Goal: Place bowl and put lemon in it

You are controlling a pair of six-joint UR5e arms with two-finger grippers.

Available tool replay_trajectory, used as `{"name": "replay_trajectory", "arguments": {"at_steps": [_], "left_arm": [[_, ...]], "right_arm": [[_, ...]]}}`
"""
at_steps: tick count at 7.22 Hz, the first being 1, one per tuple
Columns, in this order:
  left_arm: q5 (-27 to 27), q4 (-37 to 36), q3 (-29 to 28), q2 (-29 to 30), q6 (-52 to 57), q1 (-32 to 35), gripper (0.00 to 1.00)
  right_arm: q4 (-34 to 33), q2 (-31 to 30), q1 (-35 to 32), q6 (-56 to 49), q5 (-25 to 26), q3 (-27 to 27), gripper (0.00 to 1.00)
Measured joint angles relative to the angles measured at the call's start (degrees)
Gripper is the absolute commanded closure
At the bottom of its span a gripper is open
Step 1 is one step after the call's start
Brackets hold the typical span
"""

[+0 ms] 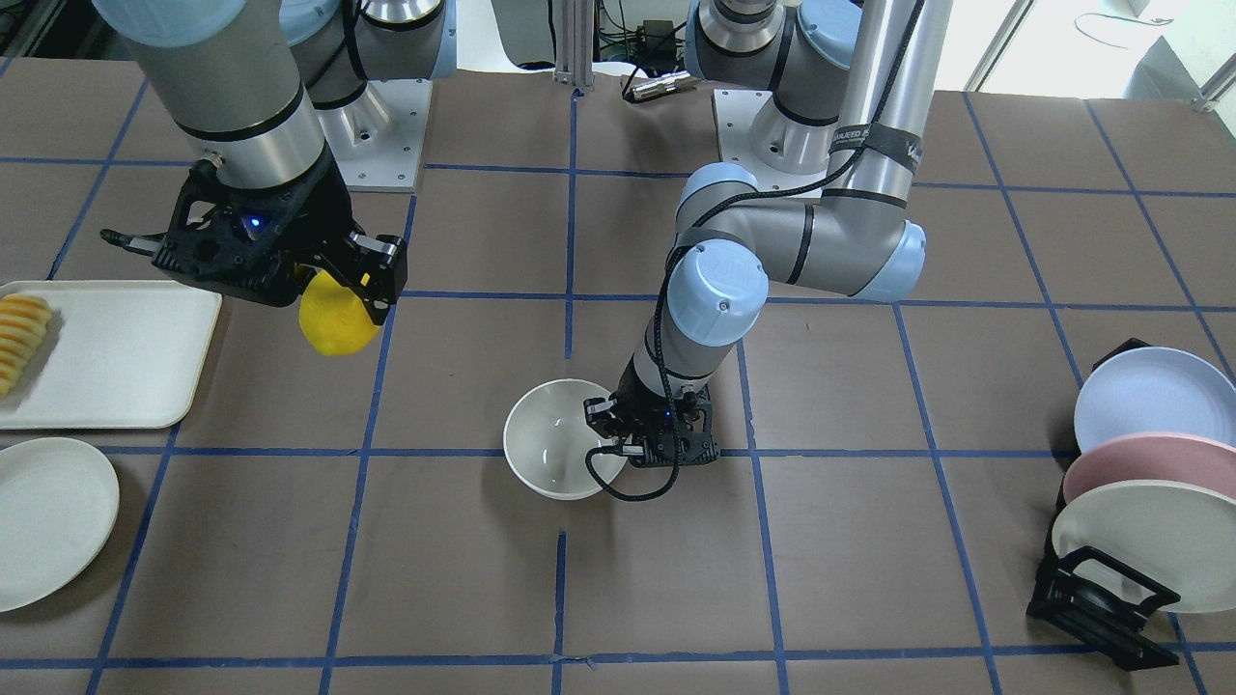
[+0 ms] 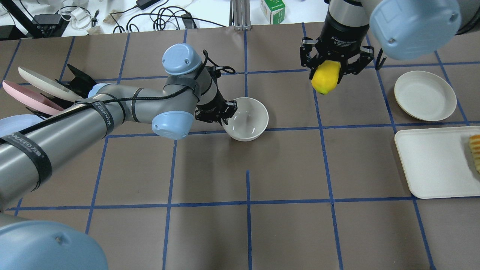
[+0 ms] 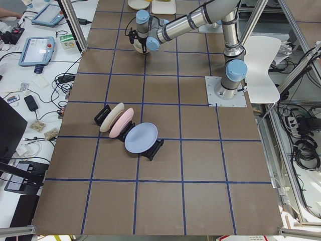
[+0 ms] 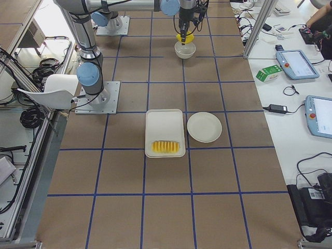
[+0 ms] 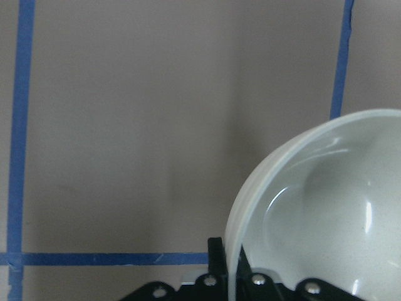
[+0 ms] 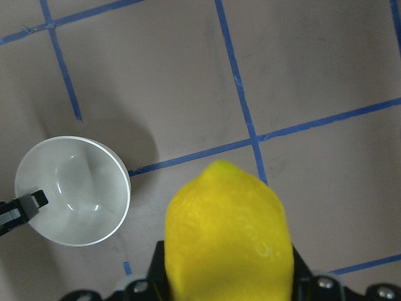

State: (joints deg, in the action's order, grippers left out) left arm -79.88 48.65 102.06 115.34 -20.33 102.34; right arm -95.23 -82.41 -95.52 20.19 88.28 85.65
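Bowl (image 2: 249,119) at desk (image 2: 285,168) centre, rim clamped by left gripper (image 2: 226,119); lemon (image 2: 325,77) clamped in raised right gripper (image 2: 327,73), far right of bowl; risk: lemon strikes left gripper, bounces out.

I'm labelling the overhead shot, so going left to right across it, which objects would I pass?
racked plates → bowl → lemon → flat white plate → sliced food
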Motion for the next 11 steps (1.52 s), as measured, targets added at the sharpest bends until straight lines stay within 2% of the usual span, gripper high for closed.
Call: {"name": "replay_trajectory", "arguments": {"at_steps": [3, 6, 8, 9, 10, 11], "left_arm": [[-1.6, 2.3, -2.0, -2.7, 1.1, -1.0, 0.00], [-11.6, 19.9, -11.8, -7.6, 10.3, -4.7, 0.00], [-12.8, 29.6, -16.2, -11.6, 14.1, -8.2, 0.00], [-12.9, 32.2, -16.8, -14.1, 14.9, -8.9, 0.00], [-13.0, 34.9, -16.6, -17.0, 15.7, -9.3, 0.00], [-13.1, 37.5, -15.8, -19.7, 16.1, -9.6, 0.00]], "right_arm": [[-5.4, 3.7, -4.1, 2.1, -1.7, 0.2, 1.00], [-13.8, 12.7, -10.9, 3.2, -1.5, 0.5, 1.00], [-20.2, 19.6, -14.1, 4.8, -1.5, 0.7, 0.98], [-22.7, 22.4, -14.9, 4.9, -1.7, 0.7, 0.91], [-24.4, 24.7, -15.6, 4.7, -1.7, 0.7, 0.50], [-25.2, 25.9, -16.2, 4.4, -1.5, 0.7, 0.01]]}}
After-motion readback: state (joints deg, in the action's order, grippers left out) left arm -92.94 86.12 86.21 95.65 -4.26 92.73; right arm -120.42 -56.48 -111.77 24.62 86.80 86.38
